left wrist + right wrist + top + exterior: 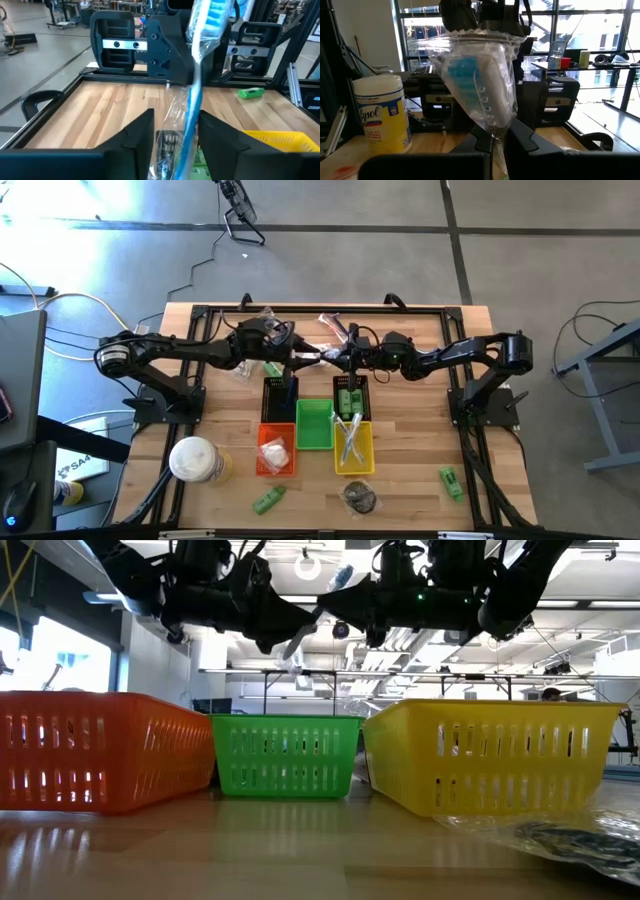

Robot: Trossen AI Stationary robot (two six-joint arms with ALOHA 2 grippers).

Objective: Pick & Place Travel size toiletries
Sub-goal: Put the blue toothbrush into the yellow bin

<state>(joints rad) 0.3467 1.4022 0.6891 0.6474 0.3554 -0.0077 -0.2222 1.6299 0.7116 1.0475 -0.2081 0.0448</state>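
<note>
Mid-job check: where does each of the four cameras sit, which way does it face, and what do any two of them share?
High view: overhead, facing straight down; both arms meet above the black baskets.
Low view: at tabletop level, facing the orange basket, green basket and yellow basket; arms overhead.
Left wrist view: behind the left gripper, facing the right arm.
Right wrist view: behind the right gripper, facing the wipes canister.
Shared: both wrist views show the wrapped toothbrush between the grippers.

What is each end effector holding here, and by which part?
The left end effector holds nothing, open around the handle end of one clear-wrapped blue toothbrush; the right end effector grips it by the wrapper at the brush-head end.
</note>
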